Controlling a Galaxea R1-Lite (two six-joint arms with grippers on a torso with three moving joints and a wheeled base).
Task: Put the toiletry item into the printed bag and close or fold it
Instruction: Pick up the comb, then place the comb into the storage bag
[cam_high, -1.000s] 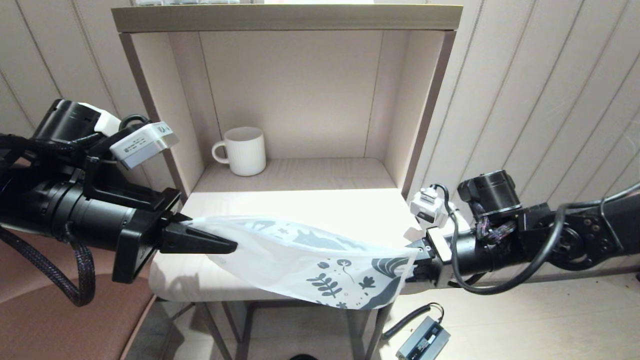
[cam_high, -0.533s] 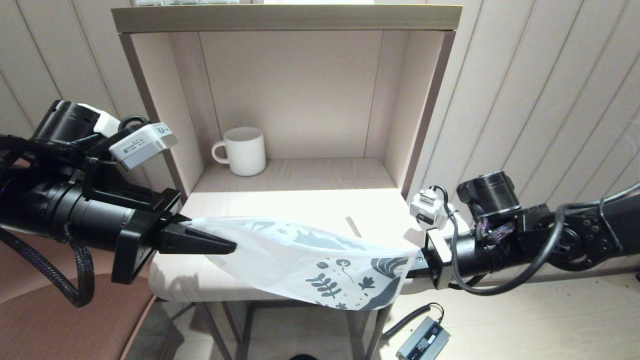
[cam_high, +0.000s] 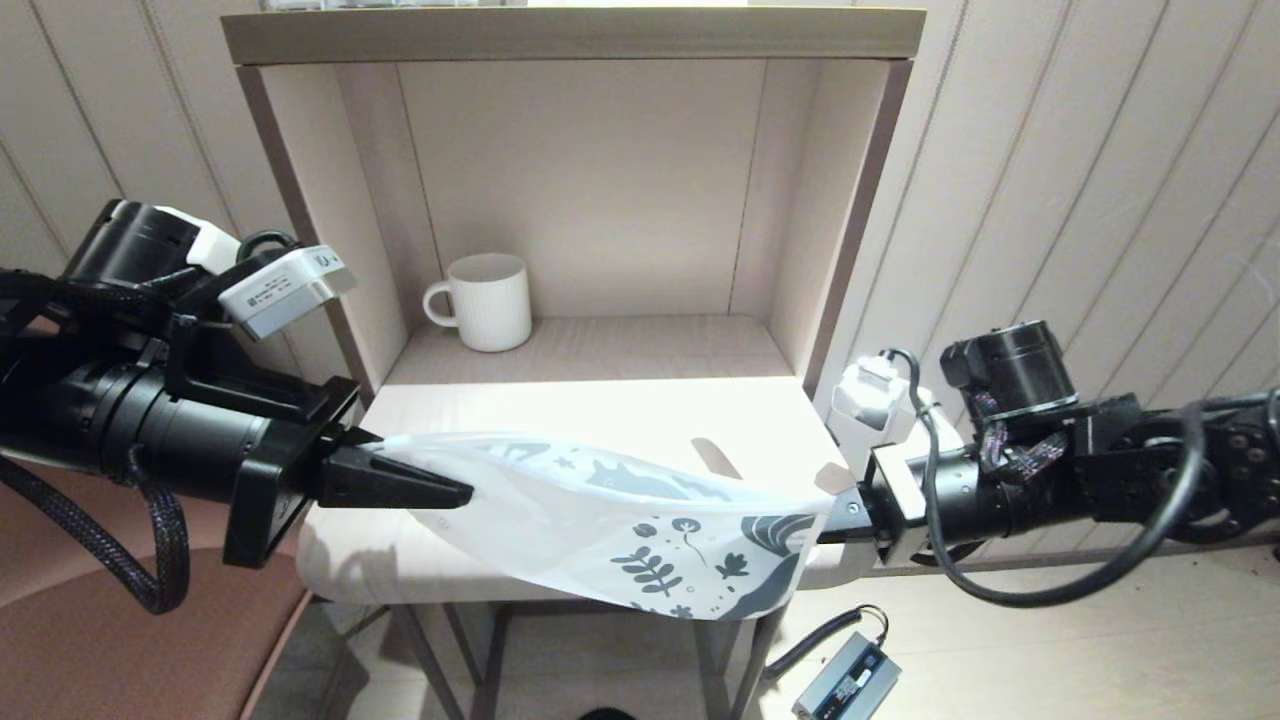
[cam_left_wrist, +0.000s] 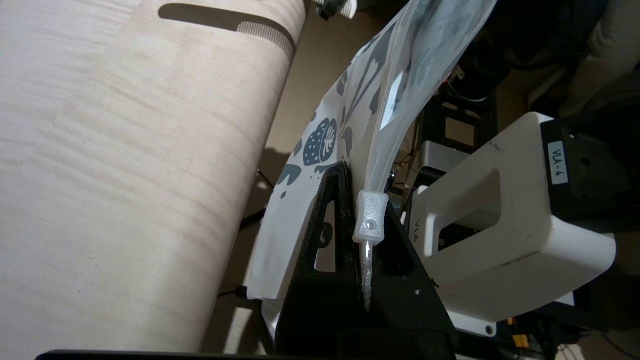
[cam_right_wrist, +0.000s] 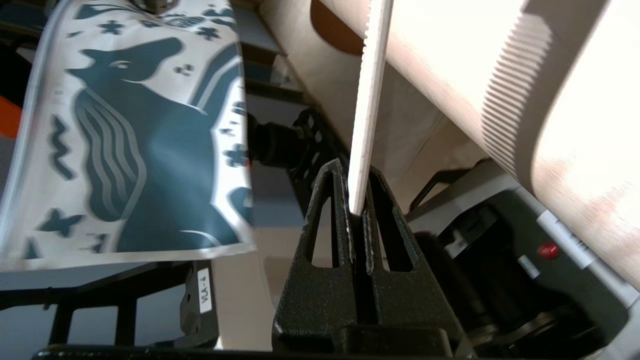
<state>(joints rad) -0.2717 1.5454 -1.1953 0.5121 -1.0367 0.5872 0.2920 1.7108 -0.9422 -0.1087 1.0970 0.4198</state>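
Our right hand (cam_right_wrist: 359, 212) has just clamped on the comb (cam_right_wrist: 367, 105) and lifted it off the bench (cam_high: 600, 410) near its right edge, where it lay a moment ago. So the pick looks done; insertion is next. Our left hand (cam_left_wrist: 357, 240) stays shut on the printed bag (cam_high: 600, 515) at its zip end, holding it out above the bench's front edge. We count one comb, one bag, one mug (cam_high: 487, 301) on the shelf (cam_high: 650, 345).
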